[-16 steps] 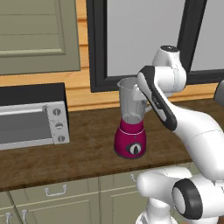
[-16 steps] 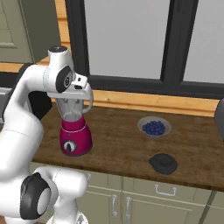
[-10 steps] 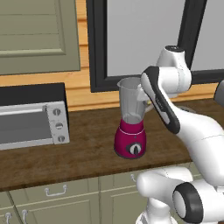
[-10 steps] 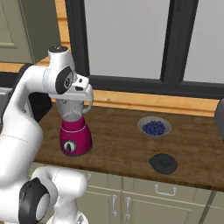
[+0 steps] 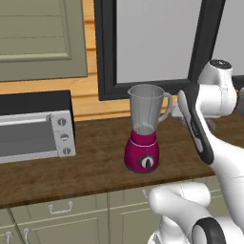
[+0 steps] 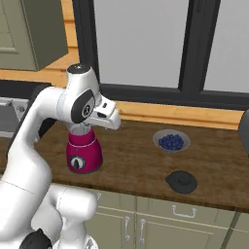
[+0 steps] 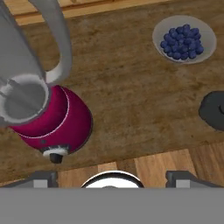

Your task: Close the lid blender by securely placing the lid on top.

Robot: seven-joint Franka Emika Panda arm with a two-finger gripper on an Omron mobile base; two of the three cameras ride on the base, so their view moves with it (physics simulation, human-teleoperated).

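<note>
While the gripper (image 7: pixel 112 175) hovers with jaws apart, blender (image 7: pixel 41 109) uncovered at 9 o'clock, black lid (image 7: pixel 213 110) at 3 o'clock, blueberry bowl (image 7: pixel 184 38) at 1 o'clock.

I see open wooden counter (image 7: pixel 127 100) between the blender (image 7: pixel 41 109) and the black lid (image 7: pixel 214 110), so a path is free there. The bowl of blueberries (image 7: pixel 183 37) stands behind, apart from the lid. The blender jar mouth is open above; its handle (image 7: pixel 59 41) sticks out toward the free side.
</note>
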